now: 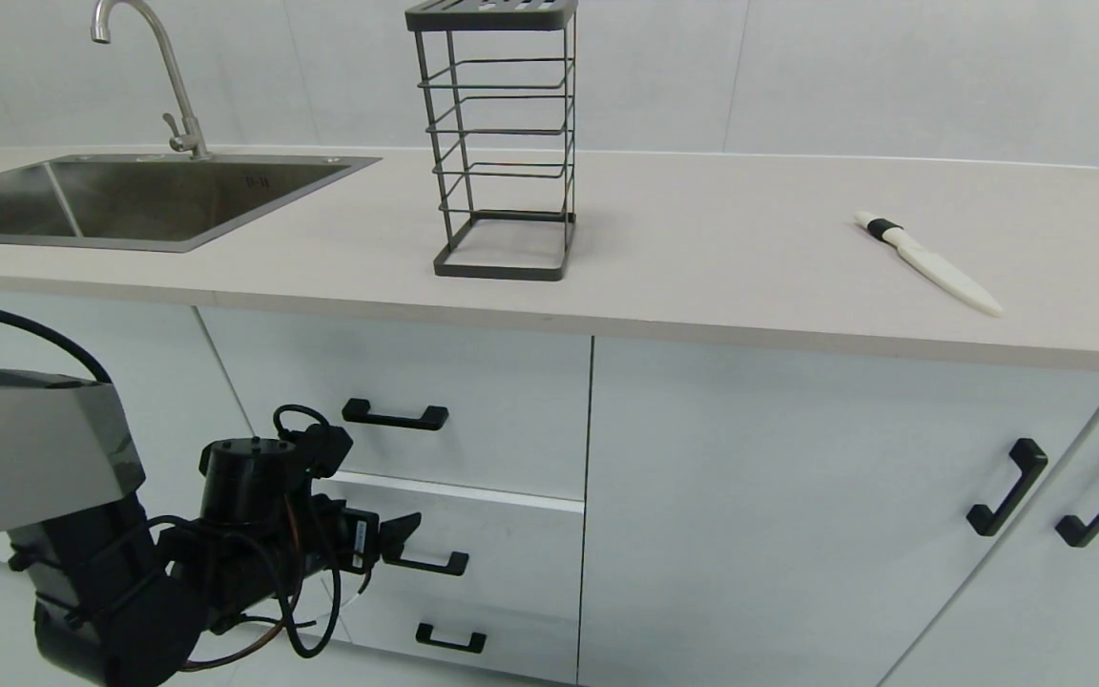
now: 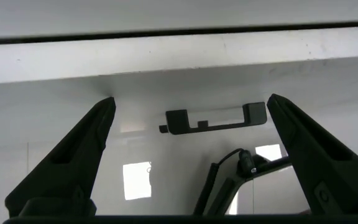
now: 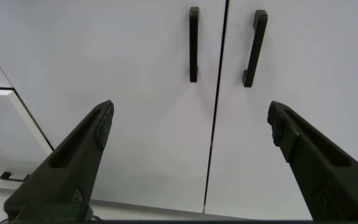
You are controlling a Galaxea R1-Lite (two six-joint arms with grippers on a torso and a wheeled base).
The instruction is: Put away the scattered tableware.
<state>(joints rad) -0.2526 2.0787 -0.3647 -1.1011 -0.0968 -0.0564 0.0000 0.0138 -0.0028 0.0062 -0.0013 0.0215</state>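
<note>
Bench state: the white knife lies flat on the bench toward your right. Its black-banded handle end points to the back wall and its tip toward the front edge. It is well apart from the dark wire rack, which stands upright near the middle of the bench. The sink with its faucet sits at the far left.

Left arm: it hangs low, in front of the drawer stack below the bench. You will see the left jaws spread wide and holding nothing. In the left wrist view one finger stands on each side of the black drawer handle, which lies ahead of them and is not touched. From the head view the tips sit just beside the middle drawer's handle. Whether they touch it you cannot tell from there.

Right arm: the right jaws are also spread wide with nothing between them, fingers facing the white cabinet doors. Two black vertical door handles stand side by side ahead, one on each side of the door seam.
</note>
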